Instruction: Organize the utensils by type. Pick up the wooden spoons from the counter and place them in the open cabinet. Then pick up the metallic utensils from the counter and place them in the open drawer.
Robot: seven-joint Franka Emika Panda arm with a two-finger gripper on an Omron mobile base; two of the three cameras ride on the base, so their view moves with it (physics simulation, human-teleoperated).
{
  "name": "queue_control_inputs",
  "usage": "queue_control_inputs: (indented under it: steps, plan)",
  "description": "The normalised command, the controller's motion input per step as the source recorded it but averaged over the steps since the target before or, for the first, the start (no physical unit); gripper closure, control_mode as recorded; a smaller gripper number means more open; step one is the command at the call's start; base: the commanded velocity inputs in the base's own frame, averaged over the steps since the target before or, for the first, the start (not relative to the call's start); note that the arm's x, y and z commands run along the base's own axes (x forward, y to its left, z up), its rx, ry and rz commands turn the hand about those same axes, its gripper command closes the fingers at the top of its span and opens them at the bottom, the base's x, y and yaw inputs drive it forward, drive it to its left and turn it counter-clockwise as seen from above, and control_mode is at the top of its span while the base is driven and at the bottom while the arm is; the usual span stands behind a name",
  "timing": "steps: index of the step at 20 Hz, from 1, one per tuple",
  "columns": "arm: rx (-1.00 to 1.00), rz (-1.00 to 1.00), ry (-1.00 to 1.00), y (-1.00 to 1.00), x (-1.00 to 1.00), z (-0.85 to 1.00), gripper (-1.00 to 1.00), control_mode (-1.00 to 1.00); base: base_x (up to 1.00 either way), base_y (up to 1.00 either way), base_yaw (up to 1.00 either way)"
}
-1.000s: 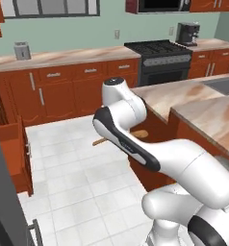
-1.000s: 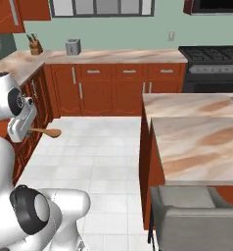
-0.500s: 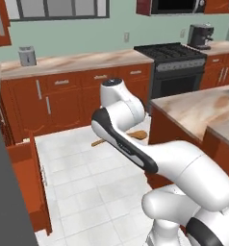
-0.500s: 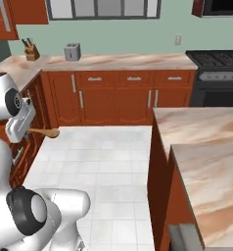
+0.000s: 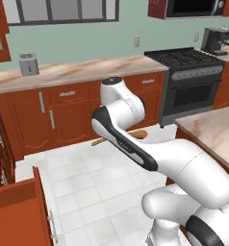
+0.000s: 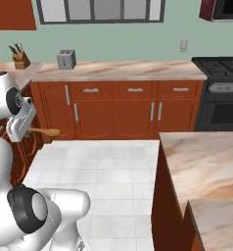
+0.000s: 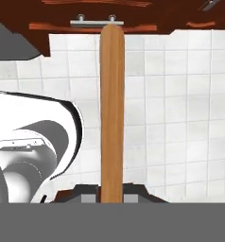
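White tiled floor (image 6: 108, 166) is the big open area, bare between the back cabinet run (image 6: 118, 110) and the marble counter (image 6: 206, 166). Counter's near edge juts in on the right of the right base view, its corner close to the floor's middle. Back worktop (image 5: 82, 69) runs wall to wall up to the black stove (image 5: 188, 72). An open reddish-brown drawer (image 5: 20, 211) sticks out over the floor at lower left of the left base view, its front edge close to the robot's base.

Arm is folded up over the floor, gripper (image 6: 21, 128) held high, well off every edge. Fingers closed on the wooden spoon (image 6: 42, 131), gripping it partway along. Spoon is in the air above the tiles, long axis about level, ends sticking out on either side of the gripper. In the hand view its shaft (image 7: 112, 108) runs straight up from between the fingertips toward the cabinet fronts.
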Motion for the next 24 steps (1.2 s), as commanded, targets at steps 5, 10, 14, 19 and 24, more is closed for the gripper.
queue_control_inputs:
  steps: [5, 10, 14, 19, 24]
  plan:
    - [0.0, 0.0, 0.0, 0.0, 0.0, 0.0, 1.0, 1.0, 1.0, -0.14, 0.0]
    - [0.0, 0.0, 0.0, 0.0, 0.0, 0.0, 1.0, 1.0, 1.0, -0.17, 0.0]
    - [0.0, 0.0, 0.0, 0.0, 0.0, 0.0, 1.0, 1.0, 1.0, -0.14, 0.01]
    - [0.0, 0.0, 0.0, 0.0, 0.0, 0.0, 1.0, 1.0, 0.99, -0.03, 0.13]
    - [0.0, 0.0, 0.0, 0.0, 0.0, 0.0, 1.0, 1.0, 0.81, 0.0, 0.59]
